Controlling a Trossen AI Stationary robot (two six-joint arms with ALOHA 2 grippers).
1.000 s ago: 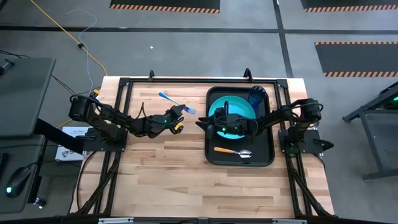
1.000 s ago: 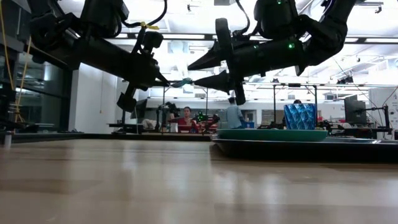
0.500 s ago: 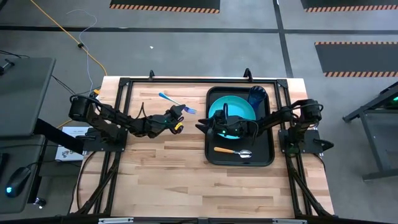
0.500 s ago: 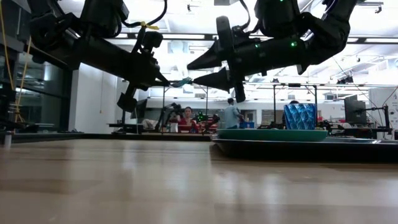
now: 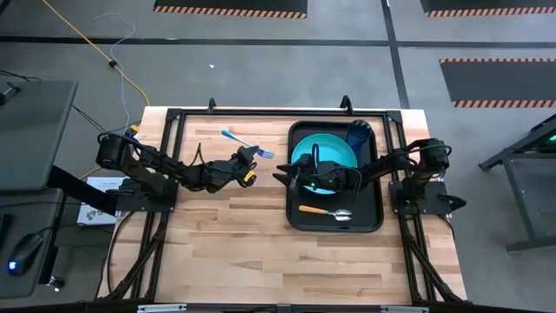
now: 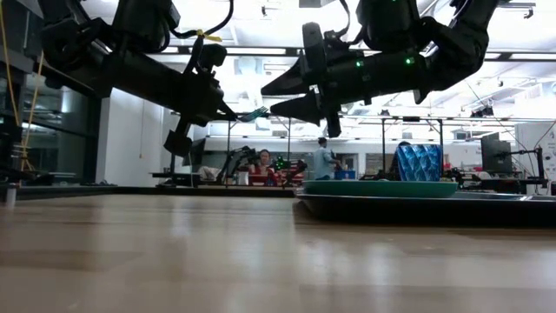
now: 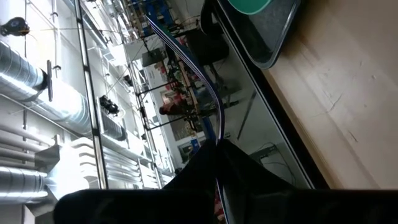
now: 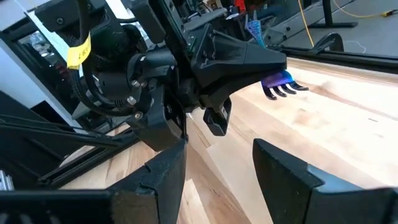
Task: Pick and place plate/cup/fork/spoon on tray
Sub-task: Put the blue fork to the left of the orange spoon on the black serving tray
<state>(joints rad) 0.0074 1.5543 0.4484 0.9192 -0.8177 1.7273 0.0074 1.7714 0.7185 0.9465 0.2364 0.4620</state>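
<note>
My left gripper (image 5: pixel 252 158) is shut on the fork (image 5: pixel 263 154) above the middle of the table. The tines (image 8: pixel 283 87) stick out toward my right gripper. My right gripper (image 5: pixel 282 170) is open and empty. It hangs in the air at the left rim of the black tray (image 5: pixel 378 222), its fingers (image 8: pixel 168 180) pointing at the fork. The turquoise plate (image 5: pixel 326 148), the dark-blue cup (image 5: pixel 359 132) and the orange-handled spoon (image 5: pixel 326 211) lie in the tray. In the low view the fork tip (image 6: pixel 254 114) shows between the two grippers. My left gripper pinches the fork between its two fingers near the neck, just behind the tines (image 8: pixel 273 79). The fingers come about level from the table's left. The blue handle (image 5: pixel 228 135) runs back toward the far left. The fork is lifted clear of the table.
The tray sits at the table's right side, with the cup in its far right corner and the spoon along its near side. Bare wood (image 5: pixel 226 243) lies in front of and below the arms. People stand in the room beyond the table (image 6: pixel 261 165).
My right gripper has edged slightly toward the table's left edge, closer to the fork's tines. My left gripper has kept the fork in the same place.
</note>
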